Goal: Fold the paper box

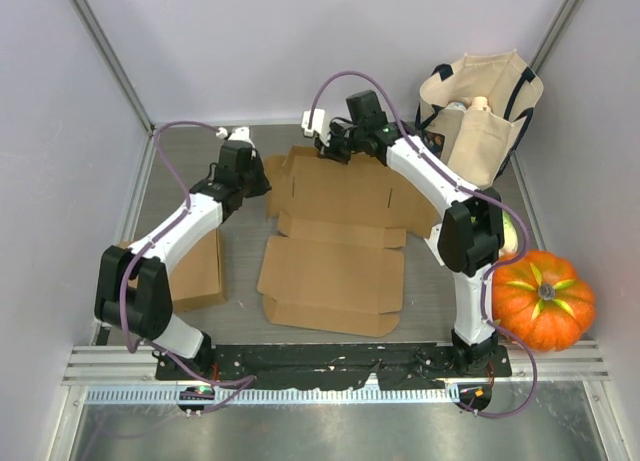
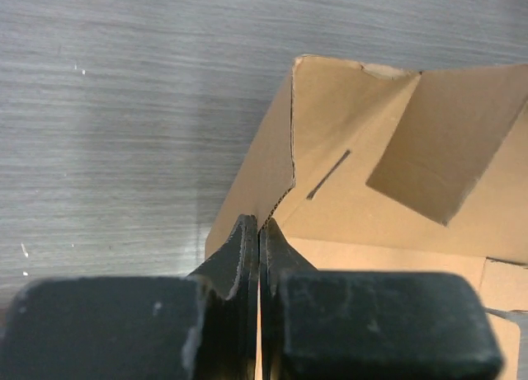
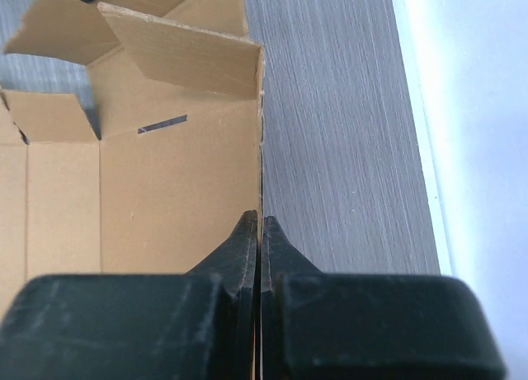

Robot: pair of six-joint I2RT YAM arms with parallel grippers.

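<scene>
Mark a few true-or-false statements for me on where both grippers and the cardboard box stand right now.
1. The left gripper is shut on an edge of the cardboard box. True.
2. The right gripper hangs open above the box. False: it is shut on the edge of a raised side panel.
3. The box is fully folded with its lid closed. False: most of it lies flat and open on the table.
4. An orange pumpkin sits at the near right, beside the right arm. True.
5. The tote bag lies at the near left corner. False: it stands at the far right corner.
</scene>
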